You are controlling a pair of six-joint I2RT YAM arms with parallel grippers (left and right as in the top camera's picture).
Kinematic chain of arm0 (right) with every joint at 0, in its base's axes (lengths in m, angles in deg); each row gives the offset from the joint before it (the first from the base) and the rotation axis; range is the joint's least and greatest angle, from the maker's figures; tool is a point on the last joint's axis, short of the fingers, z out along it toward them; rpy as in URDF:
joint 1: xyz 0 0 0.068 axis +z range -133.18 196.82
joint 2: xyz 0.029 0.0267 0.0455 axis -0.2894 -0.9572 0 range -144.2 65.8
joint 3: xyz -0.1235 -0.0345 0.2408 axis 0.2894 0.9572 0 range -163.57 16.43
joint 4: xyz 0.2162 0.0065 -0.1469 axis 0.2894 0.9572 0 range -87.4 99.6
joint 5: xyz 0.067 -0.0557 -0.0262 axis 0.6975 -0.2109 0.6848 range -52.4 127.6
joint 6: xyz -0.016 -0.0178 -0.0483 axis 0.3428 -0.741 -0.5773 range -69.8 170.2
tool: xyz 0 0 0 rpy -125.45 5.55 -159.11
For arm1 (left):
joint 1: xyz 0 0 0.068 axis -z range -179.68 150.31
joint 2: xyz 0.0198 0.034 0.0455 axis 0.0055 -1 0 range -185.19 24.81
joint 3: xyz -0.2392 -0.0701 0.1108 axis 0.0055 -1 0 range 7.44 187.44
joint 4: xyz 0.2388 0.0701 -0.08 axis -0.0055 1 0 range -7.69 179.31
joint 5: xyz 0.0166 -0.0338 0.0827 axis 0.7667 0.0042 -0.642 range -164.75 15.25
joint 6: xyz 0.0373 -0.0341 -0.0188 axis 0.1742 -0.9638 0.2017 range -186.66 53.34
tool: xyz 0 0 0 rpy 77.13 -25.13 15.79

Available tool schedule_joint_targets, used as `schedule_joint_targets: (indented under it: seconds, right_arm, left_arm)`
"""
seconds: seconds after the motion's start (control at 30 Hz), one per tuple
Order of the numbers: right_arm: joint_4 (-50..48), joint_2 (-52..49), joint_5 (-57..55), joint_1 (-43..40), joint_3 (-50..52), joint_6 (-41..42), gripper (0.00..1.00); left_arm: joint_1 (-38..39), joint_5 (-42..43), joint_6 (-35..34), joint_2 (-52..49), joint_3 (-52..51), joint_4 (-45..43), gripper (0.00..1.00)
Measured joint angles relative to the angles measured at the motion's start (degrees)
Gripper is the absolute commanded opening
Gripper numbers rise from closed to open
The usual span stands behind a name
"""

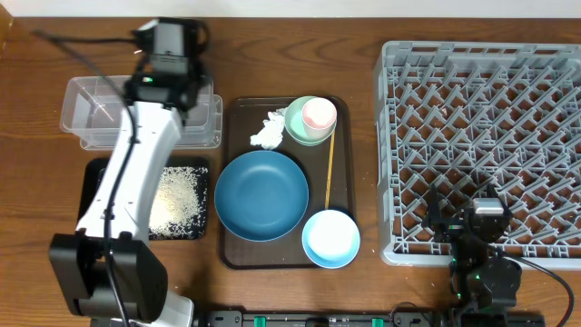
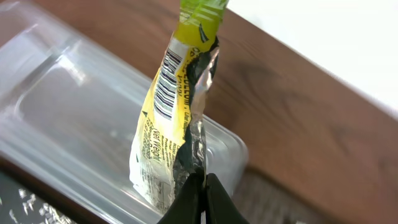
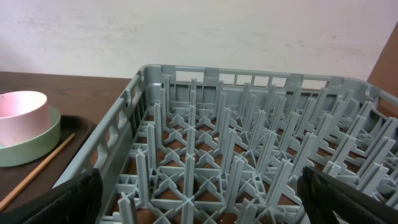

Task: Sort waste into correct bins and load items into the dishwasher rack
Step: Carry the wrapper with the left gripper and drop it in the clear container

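Note:
My left gripper [image 2: 202,178] is shut on the yellow-green and white wrapper [image 2: 171,112] and holds it upright over the clear plastic tub [image 2: 62,112]. In the overhead view this gripper [image 1: 168,94] is over the tub [image 1: 77,113] and hides the wrapper. The rice [image 1: 182,195] lies in the black tray [image 1: 93,177]. The dark-blue dish [image 1: 261,194], light-blue bowl [image 1: 330,238], wooden stick [image 1: 329,168] and mint-green bowl [image 1: 298,130] holding the pink cup [image 1: 319,113] sit on the brown tray [image 1: 238,256]. My right gripper [image 1: 467,222] [image 3: 199,199] is open and empty over the front edge of the grey rack [image 1: 481,109] [image 3: 217,155].
A crumpled white paper [image 1: 268,134] lies on the brown tray beside the mint-green bowl. My left arm [image 1: 127,182] crosses over the black tray. The right wrist view shows the pink cup [image 3: 22,115], mint-green bowl [image 3: 34,146] and stick [image 3: 34,173] left of the rack.

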Motion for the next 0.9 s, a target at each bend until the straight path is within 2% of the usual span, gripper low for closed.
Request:
schedule_joint_targets:
  seconds: [0.07,0.2,0.23,0.27,0.33,0.5,0.6,0.77,0.9]
  right_arm:
    - [0.0,0.0,0.0,0.0,0.0,0.0,0.99]
    - [0.0,0.0,0.0,0.0,0.0,0.0,0.99]
    - [0.0,0.0,0.0,0.0,0.0,0.0,0.99]
    - [0.0,0.0,0.0,0.0,0.0,0.0,0.99]
    - [0.0,0.0,0.0,0.0,0.0,0.0,0.99]
    - [0.0,0.0,0.0,0.0,0.0,0.0,0.99]
    - [0.0,0.0,0.0,0.0,0.0,0.0,0.99]
    - [0.0,0.0,0.0,0.0,0.0,0.0,0.99]
    - [0.0,0.0,0.0,0.0,0.0,0.0,0.99]
  left_arm:
    - [-2.2,0.1,-4.8,-0.3,0.0,-0.1,0.08]
    - [-5.1,1.1,-12.0,-1.5,0.0,-0.8,0.17]
    - [-5.6,1.5,-13.2,-1.9,0.0,-1.3,0.32]
    - [-5.9,2.0,-14.7,-2.5,0.0,-1.9,0.63]
    - [-6.3,2.6,-15.7,-3.1,0.0,-2.1,0.72]
    - [-6.4,4.5,-17.0,-3.7,0.0,-1.4,0.74]
    - [-6.4,7.8,-14.5,-3.7,0.0,-1.4,0.76]
    - [-5.3,17.1,-1.6,-1.7,0.0,-1.3,0.76]
    - [-0.9,22.0,9.0,0.5,0.0,1.0,0.77]
